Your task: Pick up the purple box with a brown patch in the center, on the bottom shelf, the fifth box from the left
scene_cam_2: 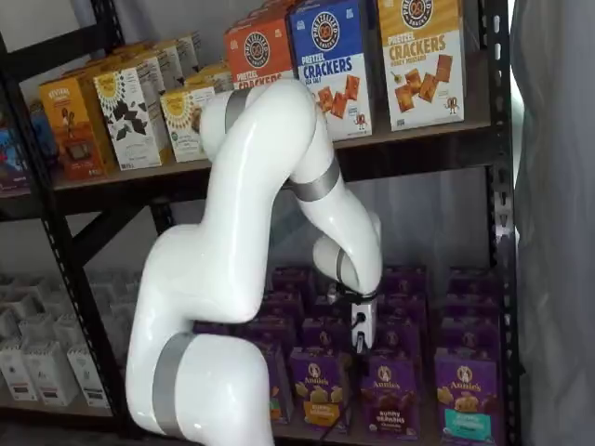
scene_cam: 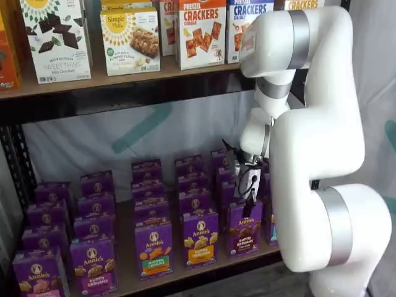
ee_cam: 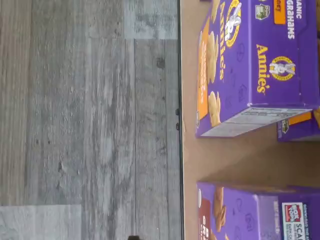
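Gripper (scene_cam_2: 359,336) hangs just above the purple box (scene_cam_2: 388,395) on the bottom shelf (scene_cam: 204,270); finger state cannot be told. Descent should be kept centred, neighbours left untouched

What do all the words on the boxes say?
"bunny grahams" and "Annie's": the purple box under the gripper on the bottom shelf.
"PRETZEL CRACKERS": the orange box, upper shelf.
"CRACKERS": the blue box.
"Simple Mills": the yellow box.
"SWEET THINS": the white box.
Smaller print is too blurred.
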Robot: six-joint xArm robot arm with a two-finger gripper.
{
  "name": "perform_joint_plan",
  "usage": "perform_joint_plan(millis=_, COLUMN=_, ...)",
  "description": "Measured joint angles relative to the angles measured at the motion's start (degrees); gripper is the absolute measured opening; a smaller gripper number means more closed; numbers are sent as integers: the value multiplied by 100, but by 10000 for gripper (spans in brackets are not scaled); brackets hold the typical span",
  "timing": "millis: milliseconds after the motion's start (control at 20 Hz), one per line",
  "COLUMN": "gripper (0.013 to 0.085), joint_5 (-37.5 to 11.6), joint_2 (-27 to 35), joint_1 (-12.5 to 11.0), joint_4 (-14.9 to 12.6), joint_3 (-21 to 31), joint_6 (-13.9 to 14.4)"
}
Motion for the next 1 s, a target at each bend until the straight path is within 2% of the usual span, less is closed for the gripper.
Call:
perform_joint_plan(millis=100, gripper=850, joint_5=192, joint_2=143, joint_1=-85, joint_4=-7, joint_3=-258, joint_6=-51)
perform_joint_plan(millis=300, gripper=850, joint_5=261, joint_2=402, joint_1=-194, joint_4=5, joint_3=-627, joint_6=-154)
perform_joint_plan(millis=400, gripper=850, joint_5=251, joint_2=522, joint_1=-231, joint_4=-92, joint_3=-773, joint_6=-102)
perform_joint_plan(millis=750, gripper=850, joint_5=223, joint_2=1036, joint_1=-286, joint_4=-1013, joint_3=-1294, joint_6=660)
perform_joint_plan(millis=1000, gripper=850, joint_5=264, joint_2=1361, joint_1=-284, joint_4=-1428, joint_3=-1616, joint_6=1033)
